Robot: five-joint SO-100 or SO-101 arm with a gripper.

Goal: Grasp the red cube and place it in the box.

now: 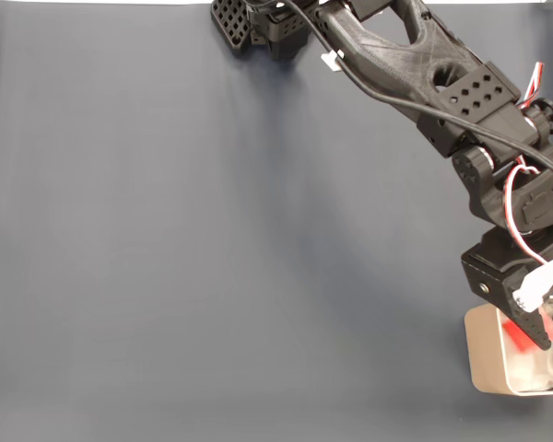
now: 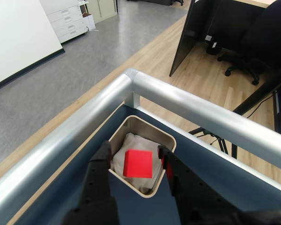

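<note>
Red cube [image 2: 137, 163] between parted end effector [image 2: 135, 154] fingers

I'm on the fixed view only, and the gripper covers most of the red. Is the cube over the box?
Observer: Yes. In the wrist view the cube shows between the fingers, over the white lining of the box.
Operator: Is it clamped?
Observer: No. There is a gap on each side of it, so the gripper is open.
Operator: What is beyond the box?
Observer: A metal rail that bends round the table corner, close behind the box.
</note>
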